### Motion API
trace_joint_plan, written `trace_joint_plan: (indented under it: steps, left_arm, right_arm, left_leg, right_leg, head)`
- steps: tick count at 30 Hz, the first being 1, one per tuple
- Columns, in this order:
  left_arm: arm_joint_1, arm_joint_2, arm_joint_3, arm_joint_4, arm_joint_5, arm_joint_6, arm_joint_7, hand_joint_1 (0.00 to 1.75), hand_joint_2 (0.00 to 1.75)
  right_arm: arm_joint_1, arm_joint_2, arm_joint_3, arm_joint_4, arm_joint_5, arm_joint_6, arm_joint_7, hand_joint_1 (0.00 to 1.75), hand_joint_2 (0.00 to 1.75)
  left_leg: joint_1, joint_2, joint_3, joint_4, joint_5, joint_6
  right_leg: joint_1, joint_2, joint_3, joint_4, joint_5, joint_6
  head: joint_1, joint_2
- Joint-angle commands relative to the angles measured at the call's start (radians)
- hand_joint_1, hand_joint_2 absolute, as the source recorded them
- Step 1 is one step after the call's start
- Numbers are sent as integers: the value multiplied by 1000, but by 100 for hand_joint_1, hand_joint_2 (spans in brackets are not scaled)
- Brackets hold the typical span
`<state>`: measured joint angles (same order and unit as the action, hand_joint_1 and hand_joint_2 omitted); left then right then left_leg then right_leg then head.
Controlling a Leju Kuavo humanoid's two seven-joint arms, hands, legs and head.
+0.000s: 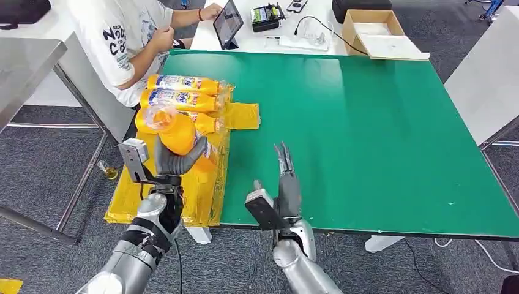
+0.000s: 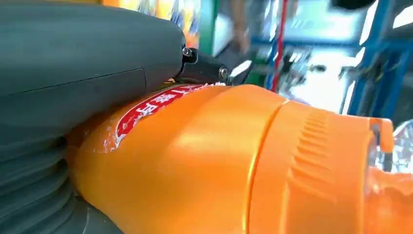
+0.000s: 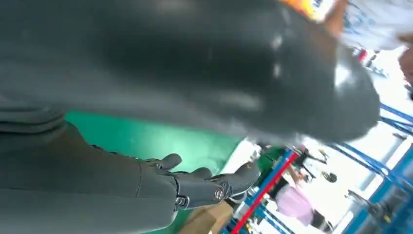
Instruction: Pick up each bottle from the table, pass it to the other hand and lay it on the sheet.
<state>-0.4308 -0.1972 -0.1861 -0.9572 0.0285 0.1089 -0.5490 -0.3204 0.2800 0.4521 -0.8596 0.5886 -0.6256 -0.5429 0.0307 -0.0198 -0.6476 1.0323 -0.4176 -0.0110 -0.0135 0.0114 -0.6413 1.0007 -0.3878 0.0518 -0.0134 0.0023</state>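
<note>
Orange bottle (image 1: 177,131) gripped in our left hand (image 1: 174,160), raised over the yellow sheet (image 1: 202,184) at the green tabletop (image 1: 367,135) edge. Our right hand (image 1: 286,184) empty, fingers straight and apart, just beside the sheet. Three bottles (image 1: 182,98) already lie on the sheet. We judge the pass done, laying in hand; next we lower it beside the others and release

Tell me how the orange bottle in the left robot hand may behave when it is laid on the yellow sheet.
The orange bottle looks round and smooth, so it may roll on the yellow sheet, though the bottles already lying there could stop it. Its glossy plastic may slip in the left robot hand. It seems rigid, not floppy.
</note>
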Motion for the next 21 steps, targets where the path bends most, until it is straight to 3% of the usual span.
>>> trace_joint_plan:
  steps: [1,4,7,10,21]
  left_arm:
    - [-78,82,-5,63,-580,469,12,175,175]
    - [-153,105,-10,279,-816,589,73,175,175]
    - [-147,107,86,312,-1164,589,173,175,175]
    - [-221,149,1,506,-1371,564,295,175,175]
    - [-276,212,-129,619,-1507,354,336,175,175]
  right_arm:
    - [58,-41,-5,-311,-141,-71,-136,0,0]
    - [95,-27,-43,-463,-164,-73,-155,0,0]
    - [118,-25,-54,-551,-170,-73,-155,0,0]
    - [125,-36,-56,-575,-186,-73,-155,0,0]
    - [105,-69,7,-554,-242,-73,-155,0,0]
  left_leg:
    - [-1,2,3,0,-1,2]
    - [-1,0,5,-1,-1,2]
    - [-1,2,4,-1,-1,2]
    - [-1,2,5,-2,-1,2]
    - [0,4,6,-1,-1,2]
  right_leg:
    - [0,0,2,0,-1,-1]
    - [0,-2,4,0,-2,-2]
    - [0,0,2,0,-1,-1]
    - [0,0,4,-1,-1,-2]
    - [1,0,5,-1,-1,-2]
  head:
    - [0,0]
    - [0,0]
    - [0,0]
    - [0,0]
    - [0,0]
